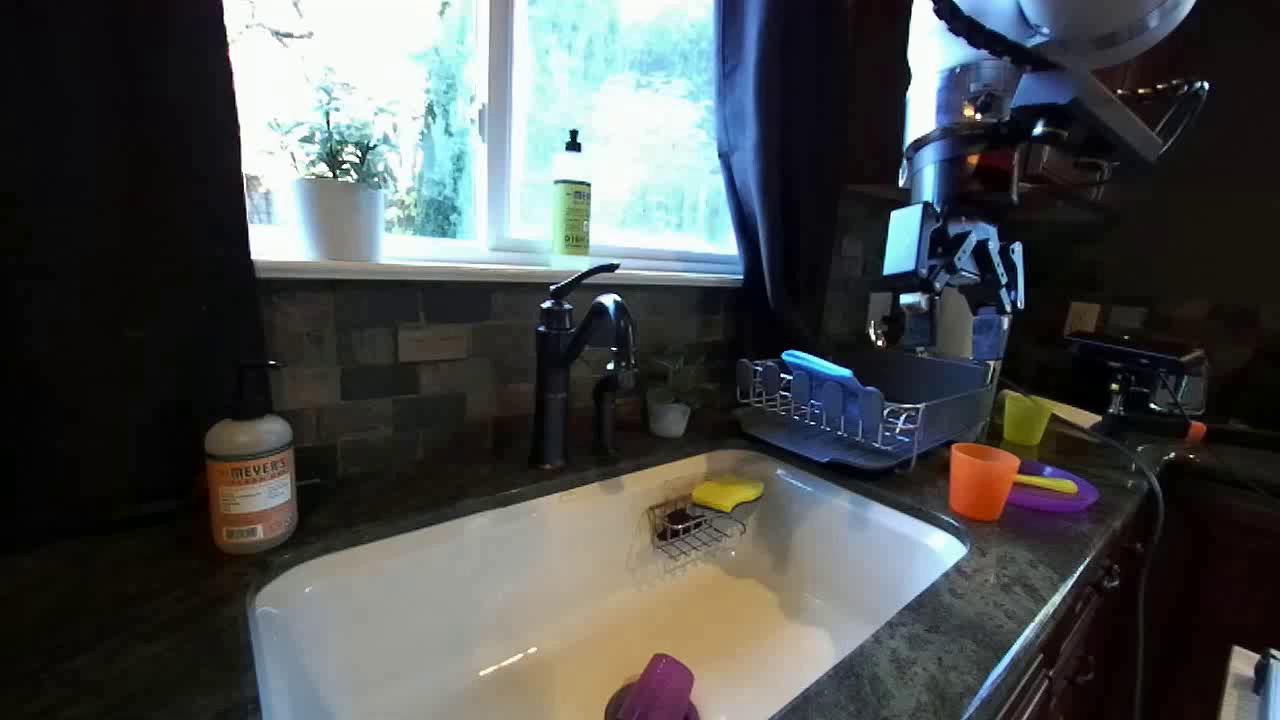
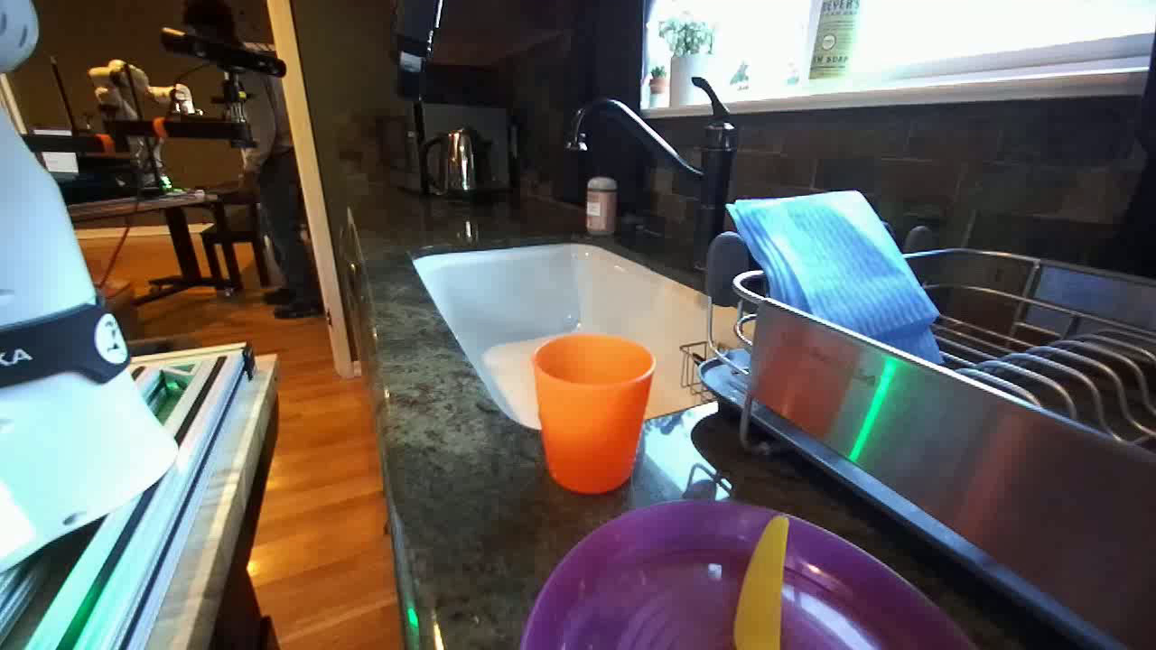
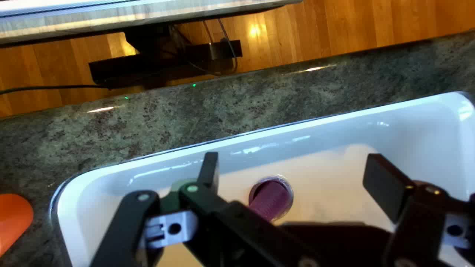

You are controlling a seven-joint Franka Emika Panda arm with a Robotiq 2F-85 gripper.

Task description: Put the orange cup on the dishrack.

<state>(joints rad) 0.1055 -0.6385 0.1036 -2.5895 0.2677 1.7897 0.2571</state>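
Orange cup stands just right of sink; gripper jaws wide, empty; I fear off-centre grab knocking it in.

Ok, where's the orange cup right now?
In an exterior view, the orange cup stands on the countertop between the white sink and the purple plate, left of the dishrack.

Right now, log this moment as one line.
orange cup: upright on counter, beside purple plate | dishrack: holding blue cloth | gripper: open, empty, apart from cup | placement: not yet done
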